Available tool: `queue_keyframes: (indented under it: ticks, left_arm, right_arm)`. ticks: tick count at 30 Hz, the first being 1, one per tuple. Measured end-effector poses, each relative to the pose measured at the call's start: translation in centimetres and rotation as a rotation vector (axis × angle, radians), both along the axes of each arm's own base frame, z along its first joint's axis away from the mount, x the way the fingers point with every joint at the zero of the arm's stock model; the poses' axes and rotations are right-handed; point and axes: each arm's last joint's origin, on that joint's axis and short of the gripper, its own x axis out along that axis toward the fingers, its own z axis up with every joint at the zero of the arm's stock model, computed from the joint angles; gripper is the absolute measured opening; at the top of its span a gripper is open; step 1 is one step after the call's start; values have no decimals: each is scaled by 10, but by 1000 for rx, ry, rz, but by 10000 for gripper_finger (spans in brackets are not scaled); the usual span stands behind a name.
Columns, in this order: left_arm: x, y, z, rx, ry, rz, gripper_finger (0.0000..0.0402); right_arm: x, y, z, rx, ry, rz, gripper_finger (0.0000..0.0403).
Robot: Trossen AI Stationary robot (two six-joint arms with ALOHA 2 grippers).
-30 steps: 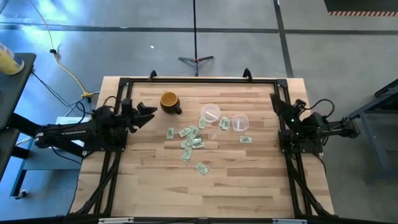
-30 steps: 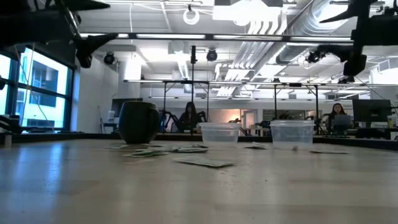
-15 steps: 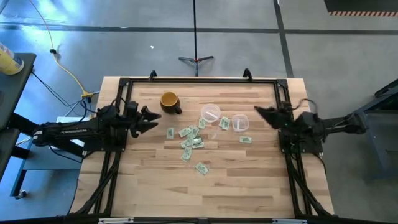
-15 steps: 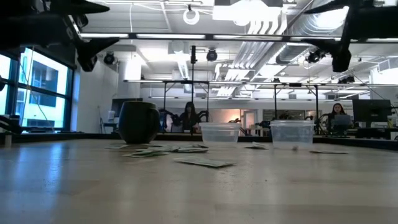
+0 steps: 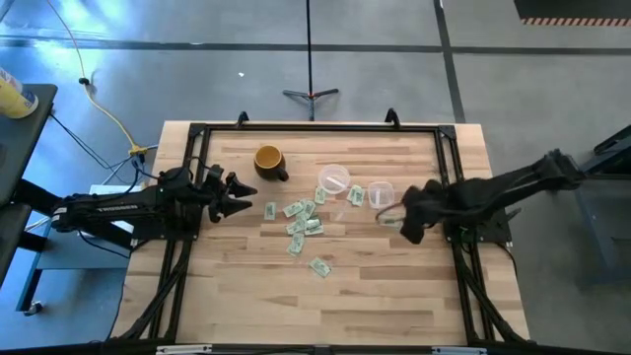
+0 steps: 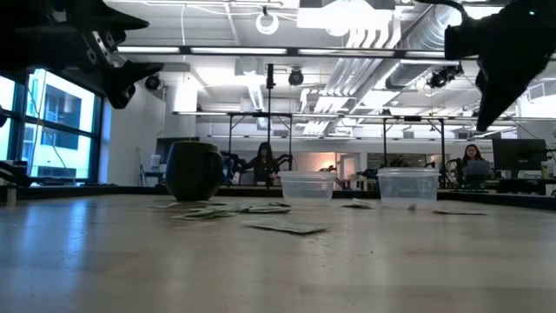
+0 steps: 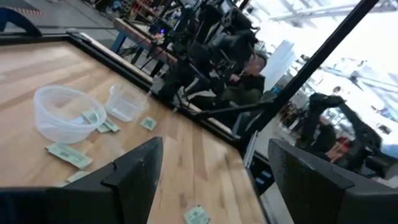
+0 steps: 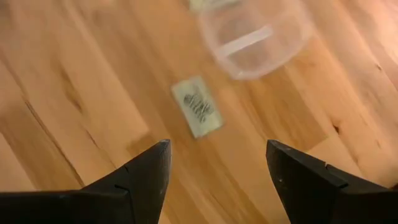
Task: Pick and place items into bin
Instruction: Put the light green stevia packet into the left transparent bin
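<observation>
The right gripper (image 5: pixel 406 225) hangs above the table (image 5: pixel 375 286) with fingers spread and empty, over a lone slip (image 8: pixel 197 106) lying beside the cup (image 5: pixel 381 194). The left gripper (image 5: pixel 240 199), also spread and empty, sits near the mug (image 5: pixel 268 161). Other slips (image 5: pixel 302 223) lie scattered near the bowl (image 5: pixel 333 180), which is empty.

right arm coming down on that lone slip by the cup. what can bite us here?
1. The pale-green paper slip lies flat on the wooden table, so the open right hand may scrape wood or slide it.
2. The small clear plastic cup sits close beside it; a finger could knock it.
</observation>
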Motion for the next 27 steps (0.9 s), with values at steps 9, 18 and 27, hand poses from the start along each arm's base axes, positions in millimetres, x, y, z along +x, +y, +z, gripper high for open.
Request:
queue_keyframes:
  ticks: [9,18,27]
  left_arm:
    - [0,0,-1,28,11,1,326]
    - [0,0,-4,21,44,8,326]
    - [0,0,-4,9,43,8,326]
  right_arm:
    - [14,11,-45,80,107,86,254]
    - [28,-11,-76,50,76,135,261]
    - [41,-23,-104,50,108,183,261]
